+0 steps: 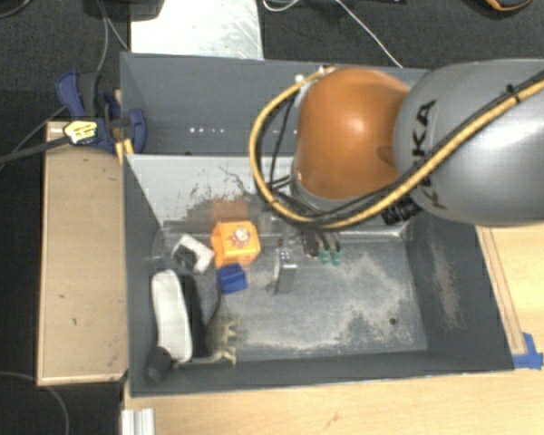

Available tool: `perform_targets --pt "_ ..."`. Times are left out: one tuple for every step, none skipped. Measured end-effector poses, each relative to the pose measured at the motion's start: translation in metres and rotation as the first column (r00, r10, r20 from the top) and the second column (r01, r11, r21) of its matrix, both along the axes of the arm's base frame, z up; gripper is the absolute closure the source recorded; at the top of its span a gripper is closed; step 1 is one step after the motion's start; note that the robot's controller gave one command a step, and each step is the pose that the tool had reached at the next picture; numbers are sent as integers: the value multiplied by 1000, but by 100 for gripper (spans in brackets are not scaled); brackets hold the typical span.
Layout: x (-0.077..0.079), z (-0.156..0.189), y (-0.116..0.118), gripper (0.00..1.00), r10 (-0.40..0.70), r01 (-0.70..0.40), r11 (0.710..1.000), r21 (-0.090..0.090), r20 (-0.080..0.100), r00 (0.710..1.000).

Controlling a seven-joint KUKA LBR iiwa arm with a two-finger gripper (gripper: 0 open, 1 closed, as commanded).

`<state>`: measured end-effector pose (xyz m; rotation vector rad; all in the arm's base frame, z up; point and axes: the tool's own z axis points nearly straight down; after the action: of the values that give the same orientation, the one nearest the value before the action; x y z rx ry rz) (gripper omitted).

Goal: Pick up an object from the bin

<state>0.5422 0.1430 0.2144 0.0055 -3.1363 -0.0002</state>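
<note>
Now, white oblong thing: down and left of the orange block, lying lengthwise along the left wall of the bin, with a black lump at its lower end.
White-and-black piece: just left of the orange block, close beside it.
Orange block: our landmark, with a pale round spot on top.
Blue block: small, just below the orange block.
Grey metal bit: just right of the orange block and a touch lower. It's the nearest thing to the gripper, but can't tell whether the two touch.
Gripper: right of the orange block, low in the bin, tucked under the arm's orange cover. Apart or together, can't tell.
Green bits: tiny, right of the orange block, just past the gripper.
Arm: grey, sweeping in from well right of the orange block, with a yellow-black cable looped round the cover.
</note>
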Motion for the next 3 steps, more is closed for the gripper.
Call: perform_targets --pt "2 5 -1 0 -7 7 1000 1 9 1000" --pt "38 -101 37 0 203 -203 979 1 7 979" --pt "43 -55 56 0 92 -92 996 4 17 996"
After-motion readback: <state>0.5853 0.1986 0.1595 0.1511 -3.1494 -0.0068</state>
